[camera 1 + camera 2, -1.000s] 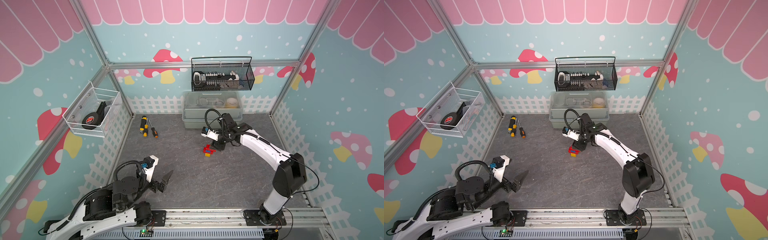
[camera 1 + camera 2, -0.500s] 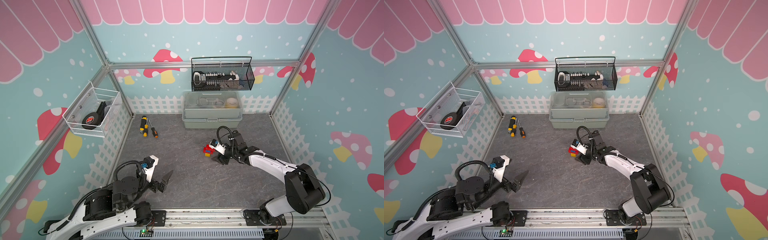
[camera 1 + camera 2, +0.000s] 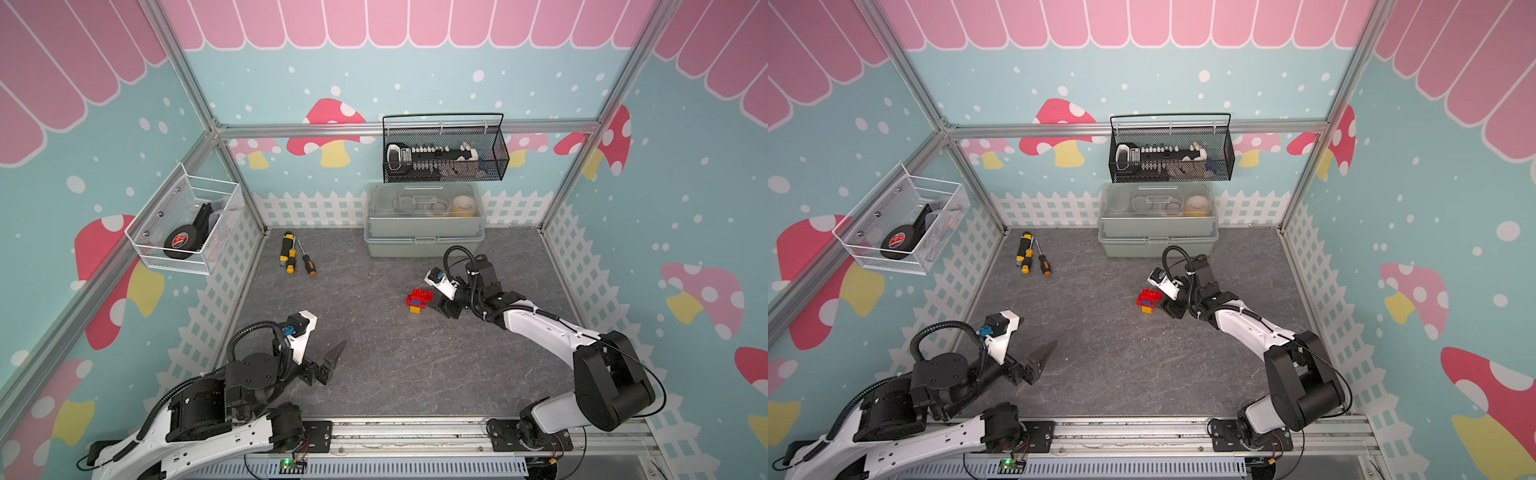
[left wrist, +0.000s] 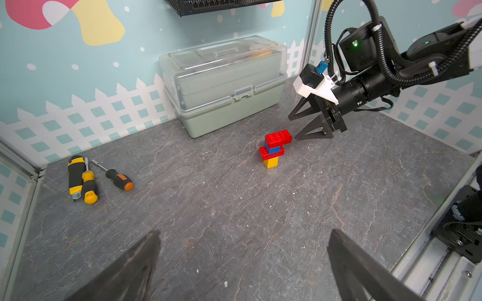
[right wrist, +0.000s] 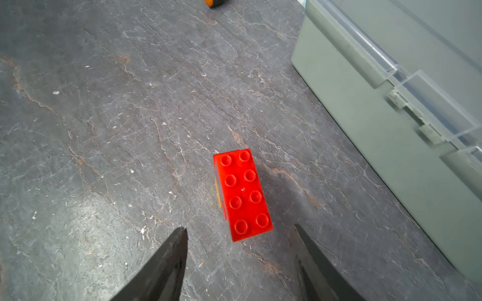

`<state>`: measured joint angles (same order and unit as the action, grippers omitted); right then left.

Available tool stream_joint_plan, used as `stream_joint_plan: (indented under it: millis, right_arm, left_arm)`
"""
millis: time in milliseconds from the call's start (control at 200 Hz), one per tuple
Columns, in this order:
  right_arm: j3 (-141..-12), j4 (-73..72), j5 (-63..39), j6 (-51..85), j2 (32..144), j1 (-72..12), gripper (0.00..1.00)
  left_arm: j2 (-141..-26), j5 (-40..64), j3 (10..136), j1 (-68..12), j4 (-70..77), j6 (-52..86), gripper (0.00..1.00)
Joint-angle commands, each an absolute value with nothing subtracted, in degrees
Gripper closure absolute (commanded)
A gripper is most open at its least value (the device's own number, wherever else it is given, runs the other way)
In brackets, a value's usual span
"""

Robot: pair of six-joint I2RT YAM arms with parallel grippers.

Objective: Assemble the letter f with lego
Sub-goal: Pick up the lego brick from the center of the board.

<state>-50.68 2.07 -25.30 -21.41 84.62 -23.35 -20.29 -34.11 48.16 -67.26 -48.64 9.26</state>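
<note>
Grey floor (image 3: 395,365) bears the letter f (image 4: 273,148); right end effector (image 4: 292,127) gapes beside.

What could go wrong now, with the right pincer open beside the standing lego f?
1. The letter f stands on just its small yellow foot, with the red bars overhanging. It looks top-heavy, so a light knock may topple it.
2. The right pincer is open, close beside the end of the top red bar. Any sideways sweep could clip it.

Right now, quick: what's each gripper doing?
Left gripper: open, holding nothing.
Right gripper: open, holding nothing, jaws close by the letter f.
</note>
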Motion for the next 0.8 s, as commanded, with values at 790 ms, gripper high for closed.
stream_joint_plan:
  millis: [790]
  right_arm:
    - [-59.0, 10.1, -34.8, -26.3, 94.7, -20.1, 0.38]
  left_arm:
    - [-19.6, -35.8, 47.7, -67.1, -49.5, 10.3, 0.01]
